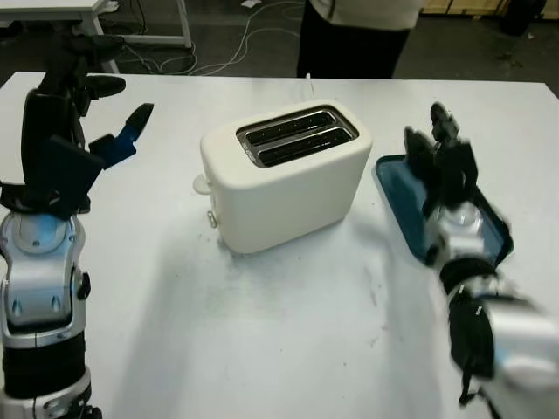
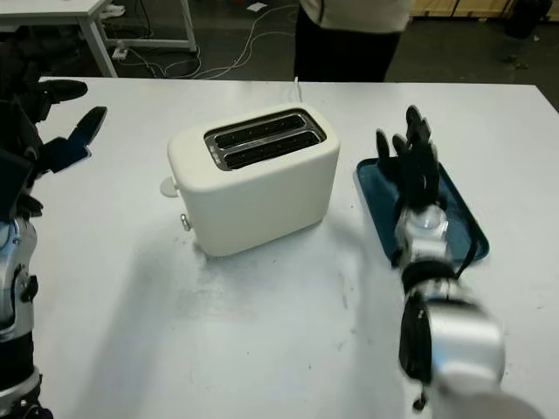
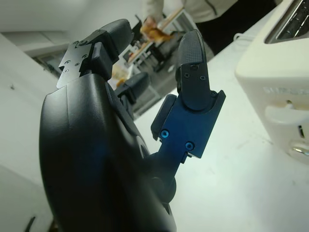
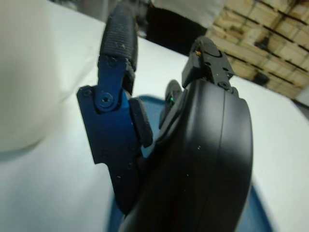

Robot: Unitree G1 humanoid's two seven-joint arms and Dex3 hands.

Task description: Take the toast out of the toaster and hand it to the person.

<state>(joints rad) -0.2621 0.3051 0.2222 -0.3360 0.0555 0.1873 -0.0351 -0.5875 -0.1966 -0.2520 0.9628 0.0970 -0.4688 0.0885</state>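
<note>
A cream toaster (image 1: 284, 175) stands near the middle of the white table (image 1: 262, 332), its two slots facing up and its lever on the side toward the left hand. The left hand (image 1: 83, 131) is raised above the table's left part, open, well apart from the toaster. The right hand (image 1: 441, 166) is open above a blue tray (image 1: 393, 188) just right of the toaster. A person (image 1: 358, 35) in dark trousers stands behind the table's far edge.

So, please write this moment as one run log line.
toaster: centre of table, slots dark | left hand: open, raised | right hand: open, above blue tray | person: behind table
</note>
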